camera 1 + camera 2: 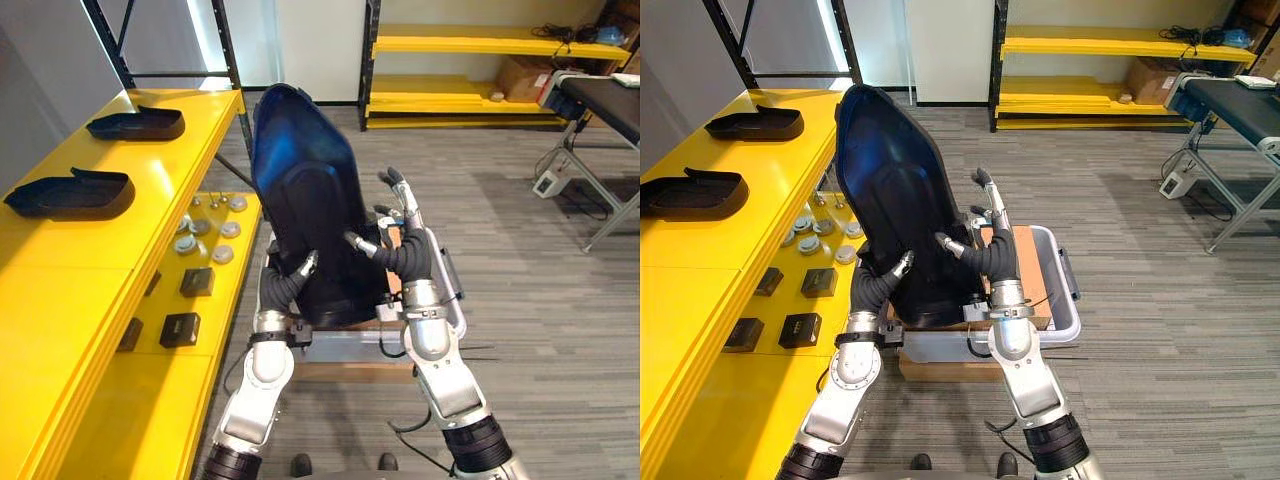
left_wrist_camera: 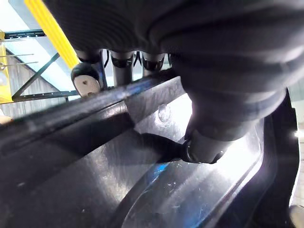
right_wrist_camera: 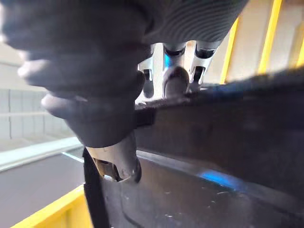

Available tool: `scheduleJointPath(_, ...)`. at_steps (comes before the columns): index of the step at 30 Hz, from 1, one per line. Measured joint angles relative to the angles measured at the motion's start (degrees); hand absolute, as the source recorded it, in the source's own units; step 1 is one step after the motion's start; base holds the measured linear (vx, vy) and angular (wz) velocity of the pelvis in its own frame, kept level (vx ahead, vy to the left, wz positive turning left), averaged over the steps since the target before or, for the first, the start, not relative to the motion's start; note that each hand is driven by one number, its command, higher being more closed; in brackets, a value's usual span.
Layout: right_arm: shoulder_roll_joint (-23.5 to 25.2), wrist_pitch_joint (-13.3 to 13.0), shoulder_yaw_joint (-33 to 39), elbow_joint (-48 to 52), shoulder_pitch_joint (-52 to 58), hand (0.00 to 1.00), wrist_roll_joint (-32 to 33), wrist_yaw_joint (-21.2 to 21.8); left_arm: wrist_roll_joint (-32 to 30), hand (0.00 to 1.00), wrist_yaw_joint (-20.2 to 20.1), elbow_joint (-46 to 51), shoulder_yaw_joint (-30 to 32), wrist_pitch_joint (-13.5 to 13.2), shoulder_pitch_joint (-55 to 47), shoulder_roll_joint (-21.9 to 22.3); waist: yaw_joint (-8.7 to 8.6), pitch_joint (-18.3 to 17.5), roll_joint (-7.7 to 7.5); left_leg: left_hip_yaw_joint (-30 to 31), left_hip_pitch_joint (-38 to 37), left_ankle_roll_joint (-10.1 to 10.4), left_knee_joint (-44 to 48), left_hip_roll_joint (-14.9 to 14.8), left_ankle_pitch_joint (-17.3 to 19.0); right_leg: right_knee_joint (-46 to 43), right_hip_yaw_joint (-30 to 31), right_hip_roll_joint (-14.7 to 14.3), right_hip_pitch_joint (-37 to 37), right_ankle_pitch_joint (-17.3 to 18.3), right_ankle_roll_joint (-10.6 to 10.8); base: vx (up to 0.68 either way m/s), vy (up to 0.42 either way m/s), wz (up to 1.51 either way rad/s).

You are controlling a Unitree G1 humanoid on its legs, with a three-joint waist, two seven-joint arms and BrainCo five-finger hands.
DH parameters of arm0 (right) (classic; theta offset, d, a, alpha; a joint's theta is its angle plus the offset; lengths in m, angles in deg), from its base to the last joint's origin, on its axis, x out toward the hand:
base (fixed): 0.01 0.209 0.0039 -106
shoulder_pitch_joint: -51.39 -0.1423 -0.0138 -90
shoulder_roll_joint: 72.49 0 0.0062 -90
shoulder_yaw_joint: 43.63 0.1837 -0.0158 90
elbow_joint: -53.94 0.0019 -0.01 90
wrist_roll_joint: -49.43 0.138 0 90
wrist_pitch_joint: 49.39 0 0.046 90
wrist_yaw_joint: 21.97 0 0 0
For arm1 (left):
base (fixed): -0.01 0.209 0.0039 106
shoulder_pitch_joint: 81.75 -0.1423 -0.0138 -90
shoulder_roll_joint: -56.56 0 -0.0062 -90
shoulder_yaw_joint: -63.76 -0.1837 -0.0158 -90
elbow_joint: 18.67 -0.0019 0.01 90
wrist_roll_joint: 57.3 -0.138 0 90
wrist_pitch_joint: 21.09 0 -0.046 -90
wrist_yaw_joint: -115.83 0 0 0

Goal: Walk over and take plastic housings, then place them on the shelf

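Shelving [image 1: 150,170] in yellow runs along the robot's left. Two black housings [image 1: 137,124] lie well apart on its top level, with bare yellow surface nearer the robot. Small black boxes [image 1: 180,329] and round metal discs [image 1: 215,230] sit on the lower level. A grey bin [image 1: 1064,290] on a cardboard box [image 1: 940,368] stands directly below the arms.

A large dark housing [image 1: 300,180] is held upright above the bin, just beside the shelving's edge. The left hand [image 1: 285,285] clamps its lower left rim, with the thumb [image 2: 204,147] pressed on the near face and the fingers [image 2: 85,78] hooked over the rim. The right hand [image 1: 405,255] is opening at the right rim, thumb [image 3: 118,161] on the near face and fingers [image 3: 175,80] behind it; one finger points straight up.

Open carpet lies to the right. A dark-topped table [image 1: 610,100] and further yellow racks [image 1: 480,45] stand well away.
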State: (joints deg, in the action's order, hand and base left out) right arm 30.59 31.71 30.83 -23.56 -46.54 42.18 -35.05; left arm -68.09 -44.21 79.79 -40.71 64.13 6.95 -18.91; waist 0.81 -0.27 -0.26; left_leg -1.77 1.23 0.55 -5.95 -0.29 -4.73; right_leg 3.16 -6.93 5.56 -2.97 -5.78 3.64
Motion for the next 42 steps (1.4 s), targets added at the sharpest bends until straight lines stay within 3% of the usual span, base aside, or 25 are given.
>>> scheduleJointPath(7, 0.08, -2.52, 8.63, 3.91, 1.41, 0.0, 11.45, 3.26, 0.08, 1.0, -1.08, 0.01, 4.39, 0.01, -3.2, 0.2, -0.01, 0.0, 0.0, 0.02, -0.07, 0.0, 0.0, -0.04, 0.0, 0.01, -0.04, -0.05, 0.11, 0.03, 0.02, 0.0, 0.0, 0.0)
scheduleJointPath(13, 0.41, -6.46, 22.31, 6.53, 4.88, 0.0, 20.86, 3.16, 1.17, 1.0, -1.06, 1.54, 10.53, 0.02, -7.46, 1.03, -0.03, -0.01, -0.01, 0.12, -0.14, 0.0, -0.01, -0.06, 0.0, 0.04, -0.36, -0.04, 0.33, 0.07, 0.06, 0.0, 0.0, 0.02)
scheduleJointPath(16, 0.42, -6.87, 28.87, 4.42, 8.43, 0.0, 21.12, 1.62, 1.21, 1.0, -1.0, 3.77, 12.97, -0.06, -9.83, 1.79, -0.09, -0.01, -0.02, 0.14, -0.12, 0.01, -0.01, -0.07, 0.01, 0.06, -0.46, -0.03, 0.36, 0.17, 0.12, 0.0, 0.0, 0.0)
scheduleJointPath(19, 0.57, -6.78, 35.0, -5.78, 13.7, 0.0, 20.04, 0.08, 1.3, 1.0, -0.99, 6.37, 15.29, -0.13, -12.15, 2.13, -0.17, -0.06, -0.08, 0.2, 0.0, 0.22, -0.01, -0.15, 0.5, 0.09, -0.62, -0.06, 0.34, 0.19, 0.11, 0.0, 0.0, 0.0)
scheduleJointPath(24, 2.15, -2.34, 42.67, -32.96, 21.03, 0.0, 20.62, -0.53, 2.92, 1.0, -1.21, 9.25, 17.87, -2.29, -17.24, 2.89, -0.19, -0.33, 0.38, 0.37, 0.56, 0.23, -0.02, -0.21, 0.55, 0.15, -0.7, -0.12, -0.14, 0.24, 0.17, 0.0, 0.0, 0.0)
scheduleJointPath(26, 2.54, -1.76, 42.66, -37.64, 22.89, 0.0, 21.22, -0.05, 3.53, 1.0, -1.35, 9.27, 18.14, -2.6, -18.55, 3.49, -0.24, -0.53, 0.68, 0.36, 0.49, 0.23, -0.02, -0.27, 0.55, 0.16, -0.67, -0.17, -0.08, 0.25, 0.19, 0.0, 0.0, 0.0)
scheduleJointPath(31, 3.91, 0.66, 39.0, -49.92, 25.81, 0.0, 21.26, 5.8, 4.75, 1.0, -3.79, 10.37, 18.55, -3.22, -23.77, 4.8, -0.1, -0.56, 0.65, 0.53, -0.54, 0.43, -0.02, -0.82, 0.86, 0.09, -1.17, -0.39, 1.56, 0.76, 0.03, -0.01, -0.002, 0.04)
scheduleJointPath(37, 4.52, 2.9, 32.22, -55.7, 24.71, 0.0, 19.73, 9.07, 6.22, 1.0, -4.95, 14.09, 18.57, -3.44, -25.94, 5.04, 0.62, -0.04, -0.12, 4.22, -0.75, 0.32, 0.01, -0.7, 1.03, -0.13, -5.47, -0.36, 3.84, 1.6, 0.29, -0.02, -0.015, 0.39)
scheduleJointPath(39, 4.77, 2.99, 28.65, -56.7, 24.3, 0.0, 17.69, 8.92, 6.23, 1.0, -4.99, 14.44, 18.15, -3.99, -25.22, 5.2, 1.79, 0.32, -0.35, 9.62, 1.67, 0.36, 1.31, 0.21, 0.97, -2.01, -11.43, 0.58, 4.08, 3.09, 0.84, -0.01, -0.027, 1.25)
scheduleJointPath(41, 4.75, 2.93, 27.2, -56.69, 23.19, 0.0, 16.23, 8.6, 6.26, 1.0, -4.93, 15.39, 17.33, -4.06, -24.25, 5.4, 1.91, 1.27, -0.21, 12.62, 5.27, 0.34, 3.93, 0.85, 0.99, -4.68, -18.42, 1.99, 4.15, 5.01, 1.13, -0.02, 0.017, 1.93)
scheduleJointPath(42, 4.42, 2.93, 26.3, -56.7, 21.74, 0.0, 15.77, 8.07, 6.49, 1.0, -4.94, 16.54, 17.05, -4.27, -23.88, 5.51, 2.94, 2.51, 0.27, 12.19, 6.88, -0.18, 5.04, 0.85, 1.35, -6.76, -22.44, 2.98, 4.29, 6.06, 0.96, -0.03, 0.042, 1.89)
